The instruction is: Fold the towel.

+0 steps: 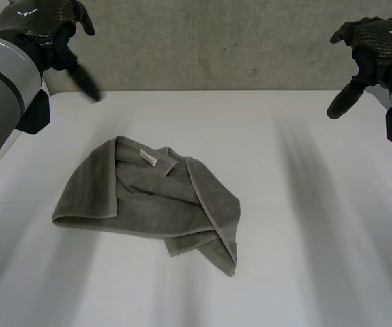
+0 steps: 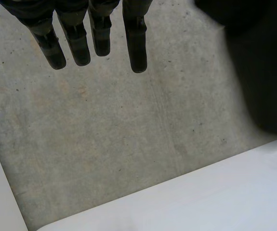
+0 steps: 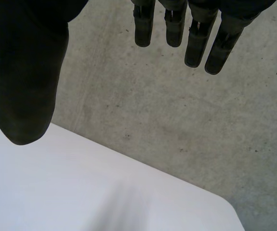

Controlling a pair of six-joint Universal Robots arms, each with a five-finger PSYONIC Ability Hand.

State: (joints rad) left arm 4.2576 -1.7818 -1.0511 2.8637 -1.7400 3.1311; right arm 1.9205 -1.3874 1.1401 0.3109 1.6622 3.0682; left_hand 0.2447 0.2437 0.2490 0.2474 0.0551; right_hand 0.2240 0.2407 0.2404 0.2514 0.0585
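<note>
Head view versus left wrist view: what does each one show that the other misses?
Head view's extras: the grey towel, lying crumpled on the white table, and the right hand, raised and open at the far right. Left wrist view's extra: a look along the palm side of the left hand, fingers straight, holding nothing. Shared: that left hand, the table and the grey concrete beyond its edge.

The white table [image 1: 305, 225] carried a single grey towel [image 1: 148, 204]. It lay crumpled and loosely doubled over itself, toward the robot's left of the middle, with a small white label [image 1: 148, 159] near its far edge.
</note>
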